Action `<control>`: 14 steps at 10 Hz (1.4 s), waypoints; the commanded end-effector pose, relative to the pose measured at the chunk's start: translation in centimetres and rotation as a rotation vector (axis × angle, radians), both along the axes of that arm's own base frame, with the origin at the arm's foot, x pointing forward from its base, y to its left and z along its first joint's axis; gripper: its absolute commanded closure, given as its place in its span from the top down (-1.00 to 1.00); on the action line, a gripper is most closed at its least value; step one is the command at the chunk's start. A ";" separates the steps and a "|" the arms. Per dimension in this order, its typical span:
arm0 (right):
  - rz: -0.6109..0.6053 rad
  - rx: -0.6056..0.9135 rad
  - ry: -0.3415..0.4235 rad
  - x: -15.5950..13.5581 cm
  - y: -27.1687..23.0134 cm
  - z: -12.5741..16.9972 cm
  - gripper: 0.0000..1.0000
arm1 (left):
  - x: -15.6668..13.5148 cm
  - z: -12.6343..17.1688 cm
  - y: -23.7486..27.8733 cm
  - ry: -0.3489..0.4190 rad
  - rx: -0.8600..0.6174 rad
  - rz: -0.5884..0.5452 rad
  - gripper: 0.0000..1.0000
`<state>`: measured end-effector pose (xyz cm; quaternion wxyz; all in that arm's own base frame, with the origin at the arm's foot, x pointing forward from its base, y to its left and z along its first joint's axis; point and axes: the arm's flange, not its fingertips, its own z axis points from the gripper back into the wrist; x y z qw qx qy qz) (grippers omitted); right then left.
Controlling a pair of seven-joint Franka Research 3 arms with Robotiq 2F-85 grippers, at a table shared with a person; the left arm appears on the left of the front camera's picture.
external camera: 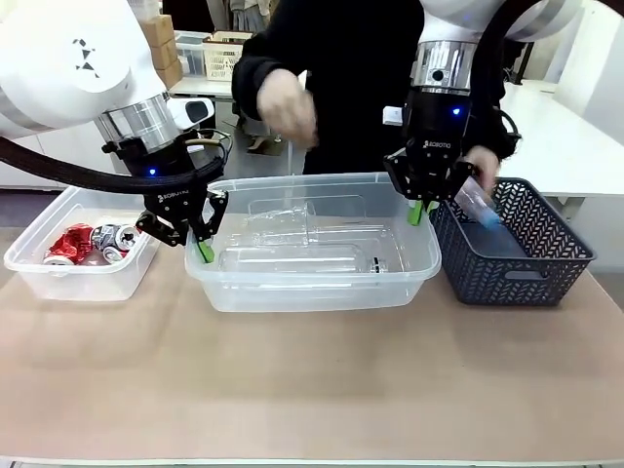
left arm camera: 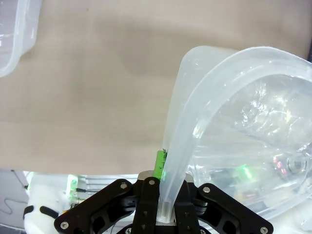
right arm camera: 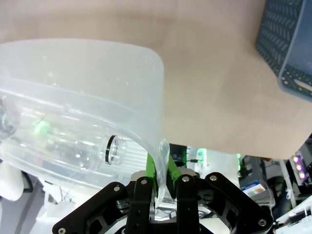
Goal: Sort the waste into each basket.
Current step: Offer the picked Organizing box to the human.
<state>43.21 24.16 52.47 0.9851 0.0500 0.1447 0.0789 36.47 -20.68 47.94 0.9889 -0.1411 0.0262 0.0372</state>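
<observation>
A large clear basket (external camera: pixel 312 289) stands mid-table with clear plastic bottles (external camera: pixel 292 236) lying in it. My left gripper (external camera: pixel 203 249) is shut on its left rim, and my right gripper (external camera: pixel 419 210) is shut on its right rim. The left wrist view has the rim (left arm camera: pixel 219 83) running between the fingers of the left gripper (left arm camera: pixel 163 168), a bottle (left arm camera: pixel 273 112) behind the wall. In the right wrist view the right gripper (right arm camera: pixel 160 165) pinches the rim (right arm camera: pixel 97 63) above a bottle (right arm camera: pixel 73 141). A smaller clear basket (external camera: pixel 83 283) at the left holds crushed red-and-silver cans (external camera: pixel 73 242).
A dark lattice basket (external camera: pixel 517 263) stands right of the large one, close to my right gripper. A person's hand holds a clear bottle (external camera: pixel 480 205) over it; the other hand (external camera: pixel 288 102) hovers above the large basket's far rim. Bare table lies in front.
</observation>
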 end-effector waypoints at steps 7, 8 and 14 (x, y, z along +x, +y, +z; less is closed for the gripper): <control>-0.012 0.004 0.012 -0.7 -0.5 0.0 -1.00 | 0.1 0.0 0.7 -0.011 -0.004 0.022 -1.00; -0.012 0.004 0.012 -0.7 -0.5 0.0 -1.00 | 0.1 0.0 0.7 -0.011 -0.004 0.022 -1.00; -0.012 0.004 0.012 -0.7 -0.5 0.0 -1.00 | 0.1 0.0 0.7 -0.011 -0.004 0.022 -1.00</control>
